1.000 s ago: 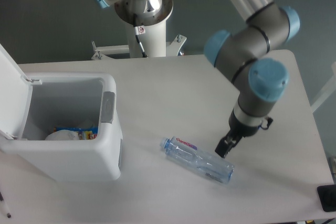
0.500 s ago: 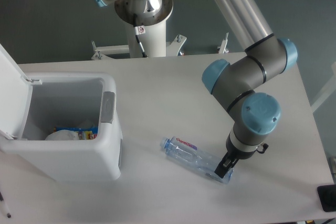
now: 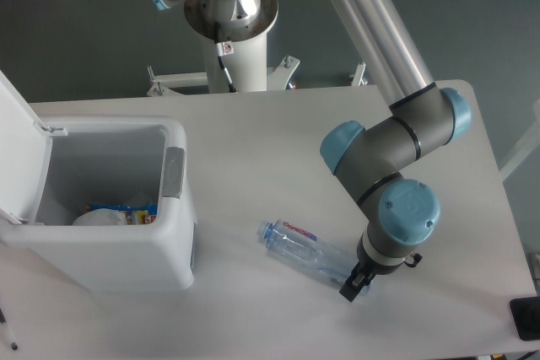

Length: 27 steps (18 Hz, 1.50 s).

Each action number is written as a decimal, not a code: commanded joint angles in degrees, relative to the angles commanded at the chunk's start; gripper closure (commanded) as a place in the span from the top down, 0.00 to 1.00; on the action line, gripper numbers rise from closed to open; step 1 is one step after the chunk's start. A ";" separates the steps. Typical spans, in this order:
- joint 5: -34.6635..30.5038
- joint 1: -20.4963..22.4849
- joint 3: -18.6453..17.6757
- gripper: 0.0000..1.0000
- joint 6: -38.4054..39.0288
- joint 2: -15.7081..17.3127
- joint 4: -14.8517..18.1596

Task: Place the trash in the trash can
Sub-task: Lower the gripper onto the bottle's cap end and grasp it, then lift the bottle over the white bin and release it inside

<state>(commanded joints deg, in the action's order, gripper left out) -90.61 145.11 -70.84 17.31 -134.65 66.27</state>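
Camera view: gripper [image 3: 354, 282] has dropped onto the bottle [image 3: 310, 252] base end; finger spacing cannot be told. Bin [image 3: 173, 255] open; pickup looks imminent.

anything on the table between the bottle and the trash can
No. In the camera view, only bare white table lies between the bottle and the trash can.
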 joint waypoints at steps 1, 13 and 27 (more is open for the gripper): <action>0.00 0.00 0.00 0.99 0.00 -0.35 0.00; 0.26 -0.09 3.86 0.43 -0.26 -0.27 0.09; 25.54 0.26 16.26 0.43 -16.06 7.46 -18.02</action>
<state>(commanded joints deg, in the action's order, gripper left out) -65.08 145.37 -54.58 1.25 -127.19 48.25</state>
